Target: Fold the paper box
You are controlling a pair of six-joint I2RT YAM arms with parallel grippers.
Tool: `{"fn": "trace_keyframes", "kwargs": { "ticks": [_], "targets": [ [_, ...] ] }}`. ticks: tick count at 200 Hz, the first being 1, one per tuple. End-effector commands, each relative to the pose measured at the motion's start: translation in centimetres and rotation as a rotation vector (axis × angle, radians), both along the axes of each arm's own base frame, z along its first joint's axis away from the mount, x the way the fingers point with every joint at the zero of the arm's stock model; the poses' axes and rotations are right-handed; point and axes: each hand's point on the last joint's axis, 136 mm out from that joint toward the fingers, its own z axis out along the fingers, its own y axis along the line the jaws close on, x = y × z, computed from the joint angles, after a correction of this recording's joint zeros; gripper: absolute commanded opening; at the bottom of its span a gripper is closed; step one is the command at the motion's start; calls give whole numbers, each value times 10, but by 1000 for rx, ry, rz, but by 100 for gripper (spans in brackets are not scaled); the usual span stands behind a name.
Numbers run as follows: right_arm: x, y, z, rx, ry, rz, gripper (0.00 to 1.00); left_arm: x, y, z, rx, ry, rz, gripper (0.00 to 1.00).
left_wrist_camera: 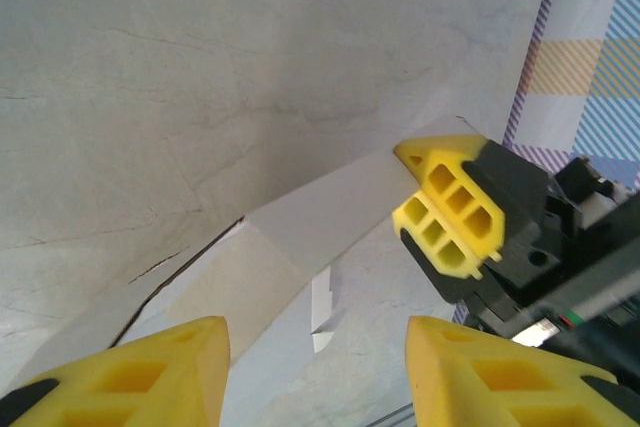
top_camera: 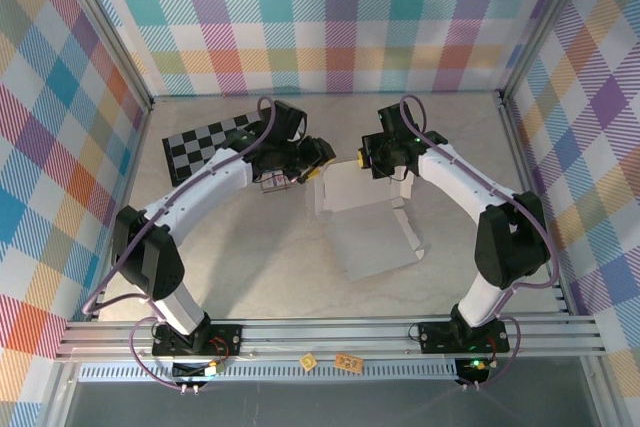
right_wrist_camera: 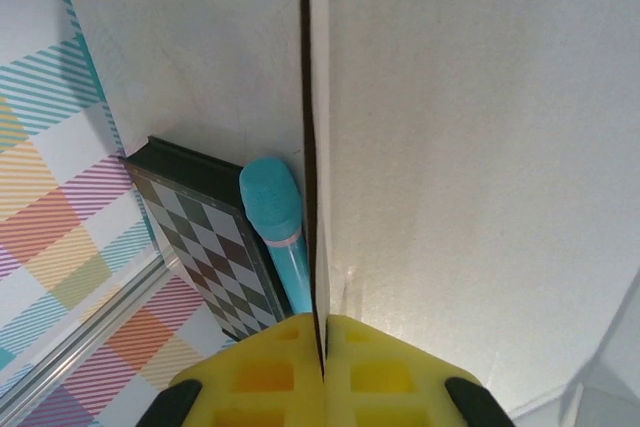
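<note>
Tension seems the reason for the hold, as we judge it: the right gripper [right_wrist_camera: 322,367] has its yellow fingers pressed together on a thin edge of the paper box [top_camera: 365,219], raising that far panel off the table [top_camera: 250,277] so a crease can be worked; the rest of the white sheet lies flat in the middle of the table, between the two arms, with a narrow flap trailing on its right side; the left gripper [left_wrist_camera: 315,377] hovers just beside the lifted strip with its fingers spread apart and nothing clamped, which we read as readiness to push or take the next flap; beyond it, at the far left, lies the checkerboard [top_camera: 205,142] with a teal pen-like thing [right_wrist_camera: 275,209] against its edge; both sit near the left arm's reach rather than on the sheet, so we think they hinder little.
</note>
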Motion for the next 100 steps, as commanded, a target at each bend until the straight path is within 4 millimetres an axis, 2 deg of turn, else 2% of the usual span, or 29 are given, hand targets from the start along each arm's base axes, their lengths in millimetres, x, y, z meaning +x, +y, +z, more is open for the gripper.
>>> {"fn": "trace_keyframes", "kwargs": {
  "ticks": [1,38,61,84,100],
  "targets": [
    [2,1,26,41,-55,-19,0,4,-18,4,-34,-1,-17,49],
    [0,1,27,48,-57,-20,0,7,-27,1,-40,-4,-24,48],
    [-1,1,28,48,-59,-18,0,14,-34,6,-70,-29,-22,37],
    [-1,1,29,49,-61,-19,0,20,-36,11,-68,-57,-17,19],
    [-2,-1,28,48,-61,-26,0,22,-34,16,-58,-86,-22,19]
  ]
}}
